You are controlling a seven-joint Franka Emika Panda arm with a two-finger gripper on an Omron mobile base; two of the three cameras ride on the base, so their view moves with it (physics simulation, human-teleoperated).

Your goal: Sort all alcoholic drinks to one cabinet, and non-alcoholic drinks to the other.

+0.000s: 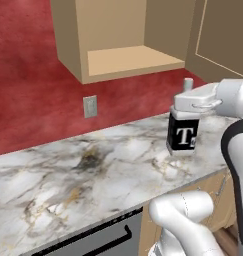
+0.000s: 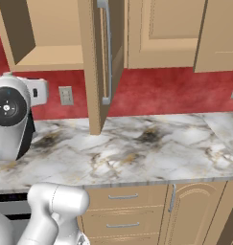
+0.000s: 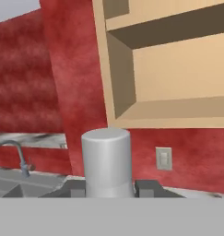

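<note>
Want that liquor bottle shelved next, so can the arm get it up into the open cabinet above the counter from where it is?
Probably yes. The end effector is shut on the bottle at its cap, the cabinet stands open, and its shelf looks bare with nothing between.

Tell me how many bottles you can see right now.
1: the black-labelled squarish bottle, gripped at its cap by the tool above the marble counter. Others may be hidden out of frame.
</note>
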